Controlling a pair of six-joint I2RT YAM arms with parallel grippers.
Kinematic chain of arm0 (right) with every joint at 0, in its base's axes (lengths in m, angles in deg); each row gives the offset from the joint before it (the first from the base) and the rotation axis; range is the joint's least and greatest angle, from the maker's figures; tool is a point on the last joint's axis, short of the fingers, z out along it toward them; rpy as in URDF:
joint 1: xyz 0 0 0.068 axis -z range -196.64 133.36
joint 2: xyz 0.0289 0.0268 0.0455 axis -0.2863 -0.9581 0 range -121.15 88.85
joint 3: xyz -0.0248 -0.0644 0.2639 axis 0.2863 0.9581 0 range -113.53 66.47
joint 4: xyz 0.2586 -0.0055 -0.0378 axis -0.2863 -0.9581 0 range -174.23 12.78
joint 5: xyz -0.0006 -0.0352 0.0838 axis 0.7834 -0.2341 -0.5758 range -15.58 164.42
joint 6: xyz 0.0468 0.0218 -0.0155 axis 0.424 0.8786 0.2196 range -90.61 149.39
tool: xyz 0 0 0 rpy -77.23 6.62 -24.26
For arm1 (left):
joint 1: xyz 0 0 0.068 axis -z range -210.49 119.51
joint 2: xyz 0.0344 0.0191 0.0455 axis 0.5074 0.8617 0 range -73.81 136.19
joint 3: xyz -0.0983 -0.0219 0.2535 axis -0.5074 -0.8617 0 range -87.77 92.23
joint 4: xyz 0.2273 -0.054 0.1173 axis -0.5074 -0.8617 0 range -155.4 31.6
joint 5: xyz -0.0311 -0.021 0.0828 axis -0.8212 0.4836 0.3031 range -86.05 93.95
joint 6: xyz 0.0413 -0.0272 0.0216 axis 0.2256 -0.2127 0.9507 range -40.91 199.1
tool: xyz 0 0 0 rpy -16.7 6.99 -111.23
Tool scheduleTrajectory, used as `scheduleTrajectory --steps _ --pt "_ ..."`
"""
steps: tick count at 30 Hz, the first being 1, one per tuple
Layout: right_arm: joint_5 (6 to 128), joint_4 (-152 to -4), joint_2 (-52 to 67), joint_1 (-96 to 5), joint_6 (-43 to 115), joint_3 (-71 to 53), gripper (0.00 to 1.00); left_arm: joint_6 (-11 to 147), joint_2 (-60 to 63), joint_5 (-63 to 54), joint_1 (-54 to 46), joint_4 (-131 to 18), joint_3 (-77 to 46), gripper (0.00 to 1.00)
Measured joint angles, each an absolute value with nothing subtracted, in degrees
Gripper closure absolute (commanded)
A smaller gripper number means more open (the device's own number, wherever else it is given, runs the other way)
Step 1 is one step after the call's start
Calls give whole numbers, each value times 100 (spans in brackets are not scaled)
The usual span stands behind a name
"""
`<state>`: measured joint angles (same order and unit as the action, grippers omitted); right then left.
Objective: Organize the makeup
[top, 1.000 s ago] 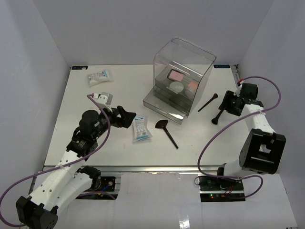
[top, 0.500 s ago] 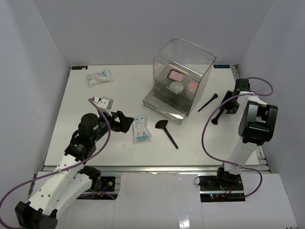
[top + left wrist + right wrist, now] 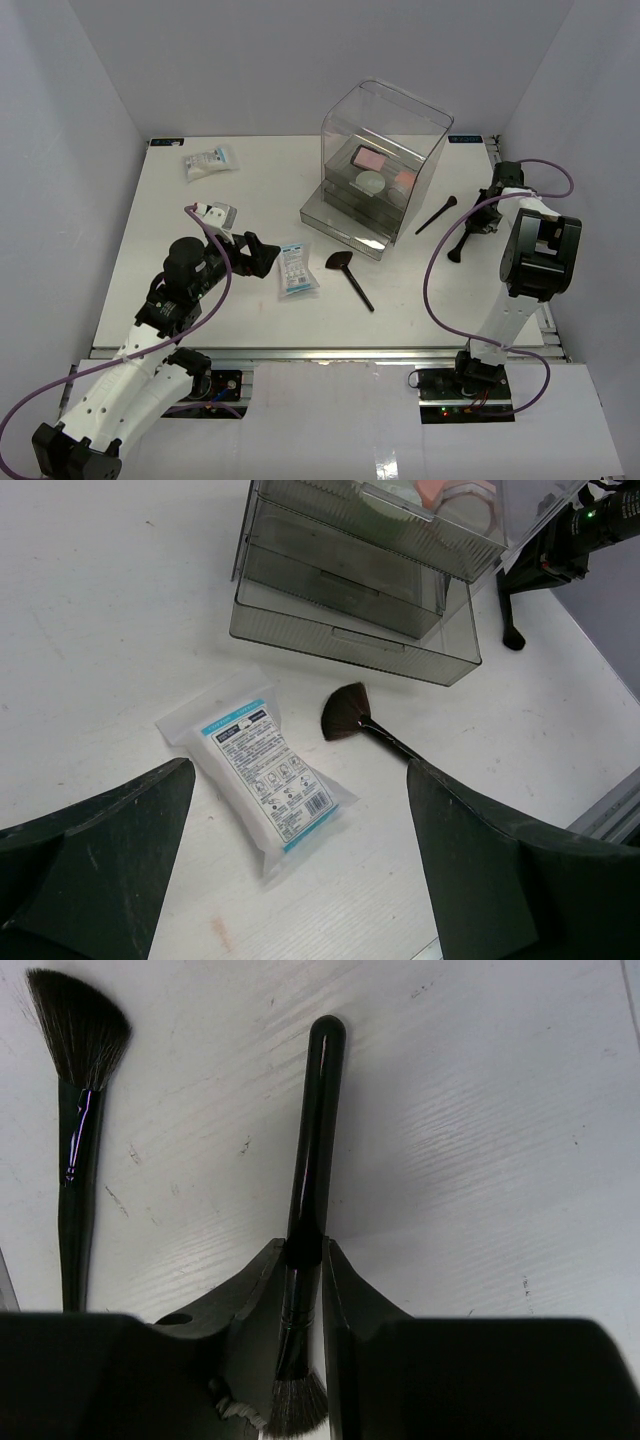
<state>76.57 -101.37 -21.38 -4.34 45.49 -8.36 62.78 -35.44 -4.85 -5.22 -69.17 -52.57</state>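
Right gripper (image 3: 303, 1252) closed down narrow on black brush (image 3: 313, 1110), pinching the handle just above the bristles. Bristle end sits toward the wrist; long axis runs straight out past the fingertips, with the rounded handle end pointing away over the white table (image 3: 480, 1160). Second slim brush (image 3: 76, 1130) lies just beside it, roughly parallel, angled head at the far end. Left gripper (image 3: 300, 768) spread wide and holding nothing, above blue-and-white packet (image 3: 262, 780). Fan brush (image 3: 350, 712) is near the packet, bristles toward the grey drawer box (image 3: 350, 590).
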Motion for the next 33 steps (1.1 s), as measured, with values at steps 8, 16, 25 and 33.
scheduleTrajectory --steps 8,16,25,33 --pt "7571 -10141 -2117 -434 4549 -835 82 6278 -3545 -492 -526 -6917 -5257 2" --pt "7399 -10088 -1659 -432 4535 -721 85 6276 -3546 -513 -526 -6917 -5257 2" --pt "7147 -9971 -1225 -432 4416 -304 87 6276 -3546 -562 -526 -6917 -5257 2" --pt "6980 -9891 -958 -432 4337 -80 71 6275 -3546 -582 -526 -6918 -5257 2"
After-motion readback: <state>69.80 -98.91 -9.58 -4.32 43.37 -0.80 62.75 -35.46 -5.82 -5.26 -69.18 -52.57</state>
